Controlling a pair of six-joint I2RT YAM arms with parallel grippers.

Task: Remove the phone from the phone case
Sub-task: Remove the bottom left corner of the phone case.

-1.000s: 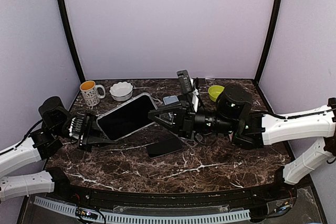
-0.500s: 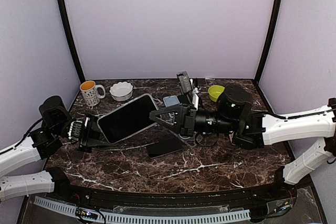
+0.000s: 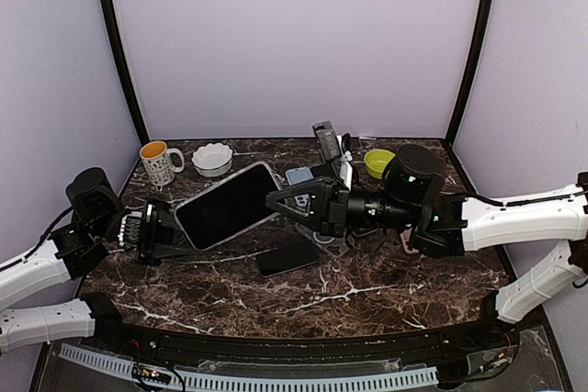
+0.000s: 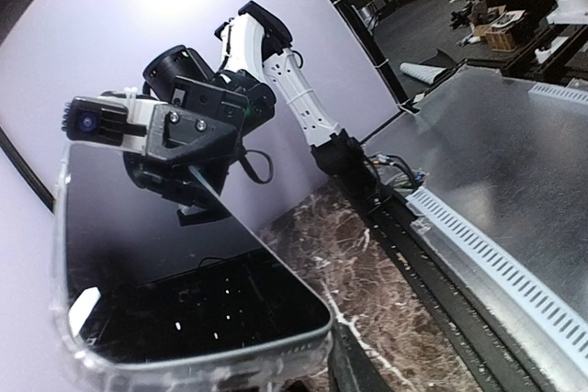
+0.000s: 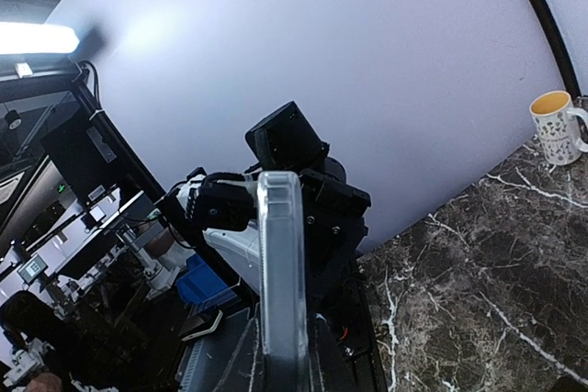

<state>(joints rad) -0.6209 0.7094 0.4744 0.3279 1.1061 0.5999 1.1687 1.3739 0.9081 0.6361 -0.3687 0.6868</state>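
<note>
Above the marble table (image 3: 367,296), I hold the phone (image 3: 225,204), seated in its clear phone case (image 4: 165,364), tilted between both arms. My left hand (image 3: 165,229) is part open at the case's lower end; my right hand (image 3: 273,201) pinches its upper edge.

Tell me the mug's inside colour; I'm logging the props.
The mug is orange-yellow inside, clearest in the top external view.

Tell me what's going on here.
Of the two arms, only the right holds a phone in a clear case up off the table between them. The left gripper is part open at its lower end and the right gripper clamps its upper end. The phone sits fully in the case; nothing is peeled off yet. What looks like a second phone lies flat on the table below.
</note>
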